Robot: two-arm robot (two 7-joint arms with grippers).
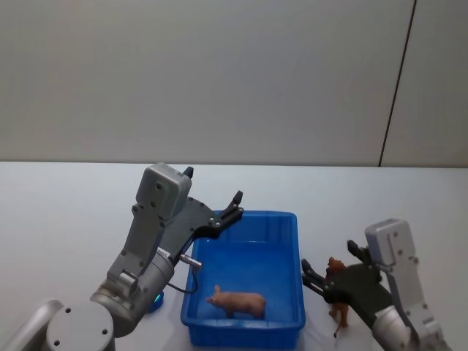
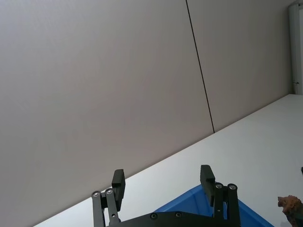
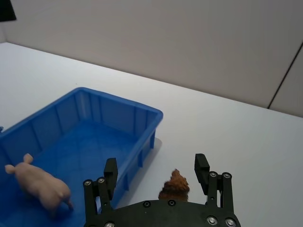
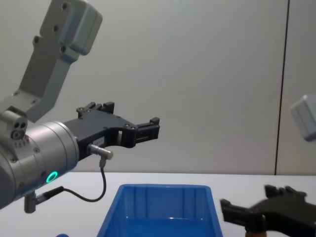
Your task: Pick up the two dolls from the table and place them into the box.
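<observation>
1. The pale pink doll (image 1: 238, 301) stands inside the blue box (image 1: 248, 214), toward its near end. That half of the job looks done.
2. The dark brown doll (image 3: 174, 185) stands on the table (image 1: 73, 212) just beside the box's right wall. It is flanked by the right gripper (image 3: 156, 161), whose jaws are spread wide and do not touch it.
3. It is probably light, stiff moulded plastic with a smooth skin. It should not squash, but with thin legs and a small footing, a nudge from one side could tip it.
4. The best hold, in my judgement, is across the flanks of the trunk, centred, not on the head or legs. Much of the body is hidden behind the gripper, so which way it faces is uncertain.
5. The left gripper (image 2: 162, 172) hangs raised over the box's far left corner, jaws apart, holding nothing.
</observation>
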